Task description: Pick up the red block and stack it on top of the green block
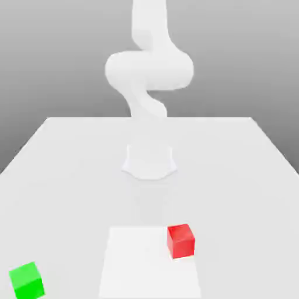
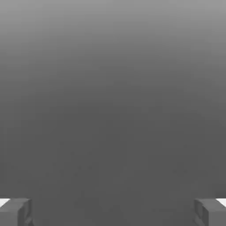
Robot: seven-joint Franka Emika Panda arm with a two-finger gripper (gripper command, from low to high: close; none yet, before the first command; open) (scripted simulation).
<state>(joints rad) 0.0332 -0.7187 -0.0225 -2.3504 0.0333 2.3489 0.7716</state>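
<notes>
Jaws stand wide open with nothing between them: in the hand view the two grey fingertips [image 2: 15,212] sit far apart at opposite sides, and between them lies only a plain grey surface. The gripper [image 2: 113,212] holds neither cube.

From the exterior view, the white arm [image 1: 149,70] rises from its round base [image 1: 149,162] near the middle of the tabletop [image 1: 70,169]. The red block [image 1: 180,240] rests on the tabletop in front of the base, toward the near edge, on the exterior view's right part of a paler square patch [image 1: 149,263]. The green block [image 1: 27,281] sits well apart from it, by the near corner on the exterior view's left.

Both blocks are cubes, so neither has a long axis; each lies flat, turned slightly so that its faces are not square to the near edge.
</notes>
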